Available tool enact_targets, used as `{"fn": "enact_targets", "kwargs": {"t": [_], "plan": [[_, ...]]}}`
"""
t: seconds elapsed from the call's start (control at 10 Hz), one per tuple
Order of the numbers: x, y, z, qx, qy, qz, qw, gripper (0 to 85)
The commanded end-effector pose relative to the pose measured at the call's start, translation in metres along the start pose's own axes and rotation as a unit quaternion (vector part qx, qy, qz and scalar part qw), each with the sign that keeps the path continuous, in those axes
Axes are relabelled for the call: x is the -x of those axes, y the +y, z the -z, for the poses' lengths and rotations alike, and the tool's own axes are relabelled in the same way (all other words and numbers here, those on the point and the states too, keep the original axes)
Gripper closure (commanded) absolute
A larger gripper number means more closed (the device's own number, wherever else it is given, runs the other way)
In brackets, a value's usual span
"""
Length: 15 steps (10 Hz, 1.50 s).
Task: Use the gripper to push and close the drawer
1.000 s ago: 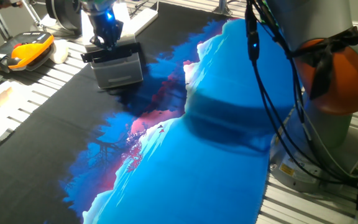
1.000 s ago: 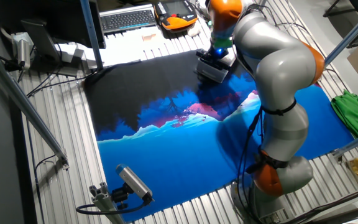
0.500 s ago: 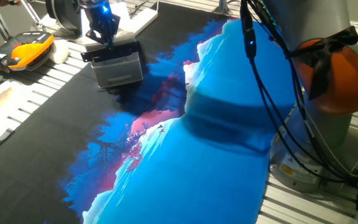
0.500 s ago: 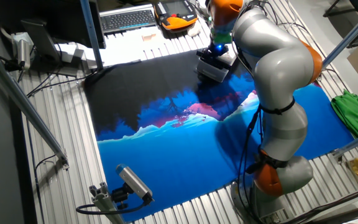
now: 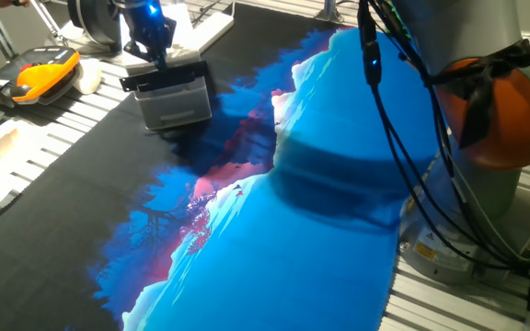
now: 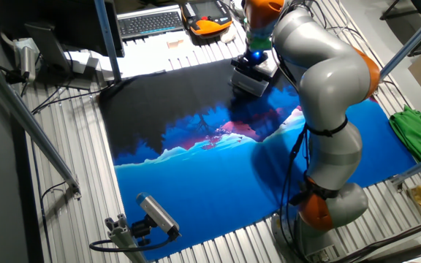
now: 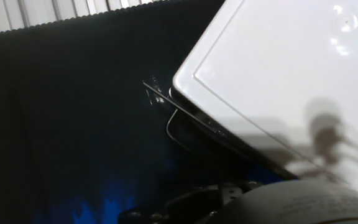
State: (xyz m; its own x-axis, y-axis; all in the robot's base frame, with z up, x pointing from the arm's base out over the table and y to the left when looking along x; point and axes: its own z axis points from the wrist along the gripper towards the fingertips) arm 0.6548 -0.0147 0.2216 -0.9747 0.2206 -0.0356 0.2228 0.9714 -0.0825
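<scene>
The white boxy unit (image 5: 177,103) stands on the black part of the mat at the back left. The drawer's front with its black bar handle (image 5: 160,79) lies close against the unit; no cream inside shows. My gripper (image 5: 151,44), blue light glowing, hangs just above and behind that front edge, fingers together and holding nothing. In the other fixed view the gripper (image 6: 254,58) is over the unit (image 6: 251,83). The hand view shows the unit's white top (image 7: 278,81) and the dark front edge (image 7: 194,121) from above; my fingertips are not visible there.
An orange-and-black case (image 5: 30,75) lies left of the unit on the slatted table, with a keyboard (image 6: 150,22) farther along. The arm's grey base with orange joint (image 5: 509,110) and hanging cables stands at the right. A green cloth (image 6: 415,128) lies beyond the mat.
My gripper has lifted and drawn back a little from the drawer's front edge, up and to the left in the fixed view. The unit has not moved.
</scene>
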Motion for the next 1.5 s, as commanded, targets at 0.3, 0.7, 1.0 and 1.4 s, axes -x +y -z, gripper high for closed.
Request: {"fn": "enact_targets", "kwargs": {"t": [0.3, 0.7, 1.0, 1.4], "plan": [[-0.005, 0.006, 0.009, 0.011, 0.005, -0.014, 0.9998, 85.0], [-0.007, 0.004, 0.012, 0.021, 0.005, -0.020, 0.9996, 85.0], [-0.012, 0.002, 0.018, 0.017, 0.010, -0.021, 0.9996, 85.0], [-0.013, -0.026, 0.045, 0.019, 0.015, -0.006, 0.9997, 85.0]]}}
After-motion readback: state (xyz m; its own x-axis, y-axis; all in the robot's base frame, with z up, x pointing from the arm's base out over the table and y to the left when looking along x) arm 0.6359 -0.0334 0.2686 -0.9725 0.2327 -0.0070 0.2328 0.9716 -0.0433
